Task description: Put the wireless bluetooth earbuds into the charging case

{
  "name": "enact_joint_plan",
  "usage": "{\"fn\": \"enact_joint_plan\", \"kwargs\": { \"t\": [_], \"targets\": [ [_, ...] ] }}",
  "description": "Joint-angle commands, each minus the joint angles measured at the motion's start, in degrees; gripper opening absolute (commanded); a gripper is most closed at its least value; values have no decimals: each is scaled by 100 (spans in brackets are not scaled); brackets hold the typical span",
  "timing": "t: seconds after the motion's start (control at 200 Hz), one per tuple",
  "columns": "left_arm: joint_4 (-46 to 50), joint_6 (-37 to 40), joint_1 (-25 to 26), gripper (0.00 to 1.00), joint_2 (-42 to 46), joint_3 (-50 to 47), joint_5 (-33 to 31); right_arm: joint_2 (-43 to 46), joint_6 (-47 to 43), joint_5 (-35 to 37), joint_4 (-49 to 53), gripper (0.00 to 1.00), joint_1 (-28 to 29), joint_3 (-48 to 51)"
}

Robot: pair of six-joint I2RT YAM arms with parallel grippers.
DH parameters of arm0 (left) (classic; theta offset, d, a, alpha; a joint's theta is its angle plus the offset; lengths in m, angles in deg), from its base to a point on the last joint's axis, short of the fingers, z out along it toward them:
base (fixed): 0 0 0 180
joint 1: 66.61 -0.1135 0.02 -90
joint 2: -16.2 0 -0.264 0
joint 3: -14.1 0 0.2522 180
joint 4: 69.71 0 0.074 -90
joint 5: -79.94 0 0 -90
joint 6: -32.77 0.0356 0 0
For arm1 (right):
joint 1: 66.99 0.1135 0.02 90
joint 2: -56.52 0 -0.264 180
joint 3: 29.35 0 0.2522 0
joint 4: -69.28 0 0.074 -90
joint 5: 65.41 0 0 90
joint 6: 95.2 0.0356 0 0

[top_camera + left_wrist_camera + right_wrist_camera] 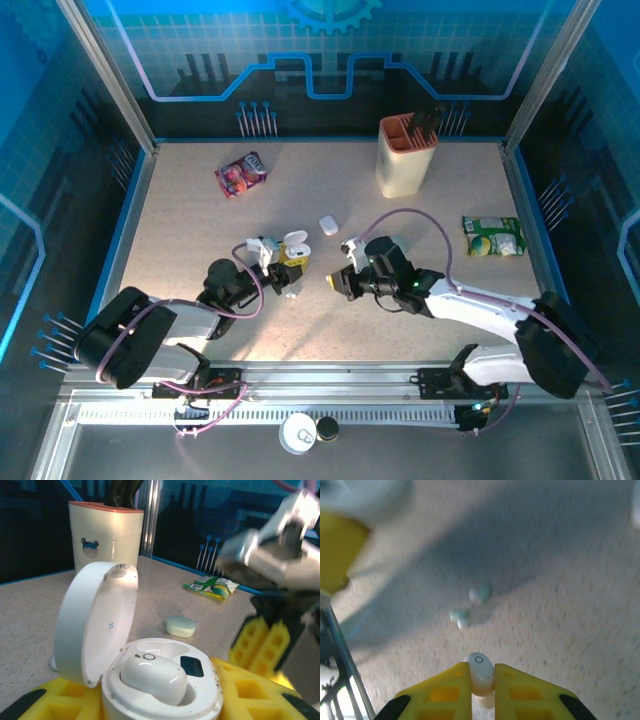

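One white earbud [479,666], marked with a small ring, is pinched between the yellow fingers of the right claw [338,281], which is closed down narrowly on it and holds it above the worktop [200,215]. A second white earbud [154,677] lies seated in the left-hand socket of the open charging case [165,700], as the left wrist view shows it; the case's top face just beside it shows a small dark panel. The case's round lid [97,625] stands hinged up and back. The left claw [285,270] is closed onto the case body, its yellow fingers pressing on either side, and holds the case upright near the middle of the worktop. The right claw hangs just beside the case, on its right. In the right wrist view, two loose buds [470,605], pale and blurred, lie close together on the worktop beneath the held one. Beyond the open case rests a small closed case [180,626], pale and pebble-shaped. Farther back to the right lies a green packet [210,587]. At the back stands a cream holder [407,155] with an orange rim and dark items standing in it; what they are I cannot tell. A purple snack bag [241,175] lies far back on the left.
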Motion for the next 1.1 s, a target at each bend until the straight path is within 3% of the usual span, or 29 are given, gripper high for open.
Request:
{"fn": "enact_joint_plan", "kwargs": {
  "t": [0.0,0.195,0.56,1.096],
  "targets": [
    [-115,118,57,33,-16,149,368,455,-509,686,-585,13,297,-96],
    [-140,124,61,33,23,125,718,741,-813,885,-871,12,592,-391],
    [-485,-183,63,33,40,123,1363,345,-916,722,-990,13,682,-705],
    [-649,-350,55,34,32,155,964,31,-746,695,-1117,13,662,-481]
  ]
}}
